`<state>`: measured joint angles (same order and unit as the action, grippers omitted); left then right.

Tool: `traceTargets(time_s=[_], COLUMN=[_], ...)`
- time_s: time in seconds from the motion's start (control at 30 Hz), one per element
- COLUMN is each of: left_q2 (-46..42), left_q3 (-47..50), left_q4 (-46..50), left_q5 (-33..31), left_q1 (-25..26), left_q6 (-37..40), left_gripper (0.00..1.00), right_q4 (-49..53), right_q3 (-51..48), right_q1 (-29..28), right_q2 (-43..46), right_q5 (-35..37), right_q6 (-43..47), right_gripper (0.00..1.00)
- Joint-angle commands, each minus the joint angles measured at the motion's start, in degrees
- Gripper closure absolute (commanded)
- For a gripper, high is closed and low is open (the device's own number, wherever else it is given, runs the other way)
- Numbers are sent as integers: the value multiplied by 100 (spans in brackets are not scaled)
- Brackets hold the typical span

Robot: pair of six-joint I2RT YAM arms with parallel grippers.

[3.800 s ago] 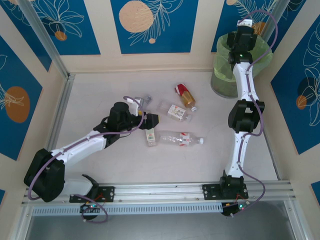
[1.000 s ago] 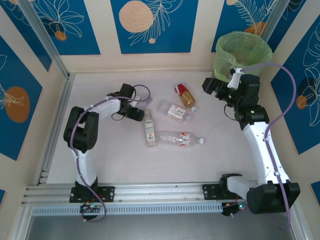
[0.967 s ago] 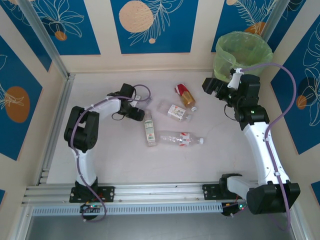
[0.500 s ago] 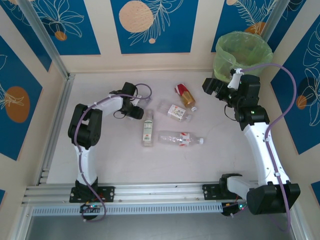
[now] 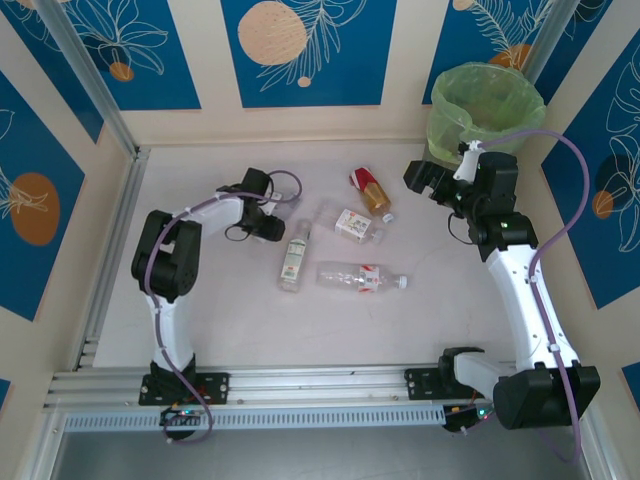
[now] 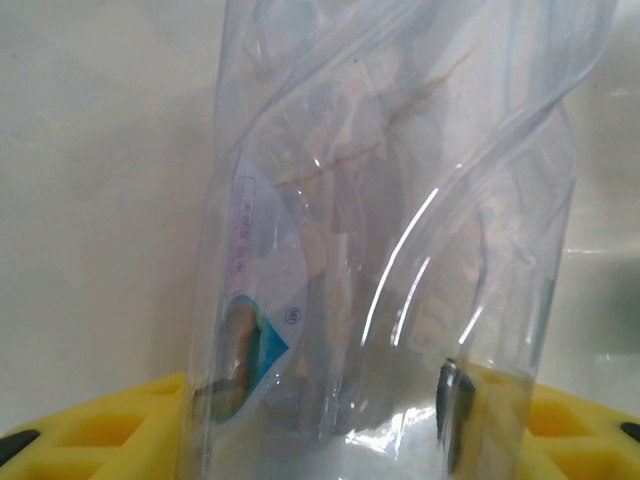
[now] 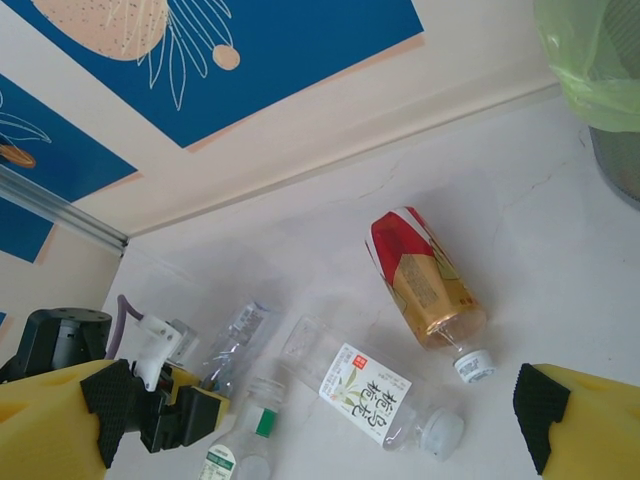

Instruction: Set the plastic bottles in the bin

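Evidently a clear twisted plastic bottle [image 6: 380, 250] is clamped in the narrow-set left gripper [image 6: 330, 395]; lifting toward the green-lined bin [image 5: 445, 120] is required

The bin [image 7: 620, 165] is translucent grey-green plastic, and the bag [image 7: 590, 50] in it is a thin light green plastic film, creased and a little shiny. The table [image 5: 400, 330] is matt, pale and smooth, with fine hairline marks like stone. Left of the bin, the amber bottle [image 7: 425, 285] is glossy plastic with a shiny red label. Farther left of the bin, the clear bottle [image 6: 380, 250] is transparent plastic, very glossy, with twisted ridges and a printed film label. The yellow fingers [image 6: 90, 430] beside it look matt and moulded; whether they are rubber or plastic I cannot tell. The rail [image 5: 320, 385], well apart from the bin, is dull grey metal.
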<state>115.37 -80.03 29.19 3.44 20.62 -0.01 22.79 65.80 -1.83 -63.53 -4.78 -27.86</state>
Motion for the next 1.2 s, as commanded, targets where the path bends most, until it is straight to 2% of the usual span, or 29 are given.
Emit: traceTargets(time_s=[0.0, 0.23, 0.43, 0.8, 1.0, 1.07, 1.17], left_q2=[-258, -444, -754, -1596, -2102, -2164, -2270], left_q3=[115, 163, 297, 775, 1314, 1437, 1600], left_q4=[52, -48, -154, -566, -1613, -1921, -2284], left_q5=[78, 345, 583, 780, 1839, 2196, 2524], left_q1=[-12, -6, 36, 443, 851, 987, 1171], left_q6=[1, -133, -236, -544, -902, -1074, -1219], left_gripper=[46, 46, 46, 48, 49, 49, 50], right_q4=[266, 139, 258, -612, -1503, -2242, -3125], right_q3=[-50, -417, -473, -929, -1132, -1315, -1535], right_q1=[-37, -135, -579, -1034, -1211, -1251, -1341], right_q2=[27, -156, -457, -746, -1005, -1043, -1037], right_q5=[-296, -920, -821, -928, -1349, -1853, -2136], right_q6=[90, -243, -353, -1274, -2012, -2120, -2230], right_gripper=[0, 0, 0, 0, 0, 0, 0])
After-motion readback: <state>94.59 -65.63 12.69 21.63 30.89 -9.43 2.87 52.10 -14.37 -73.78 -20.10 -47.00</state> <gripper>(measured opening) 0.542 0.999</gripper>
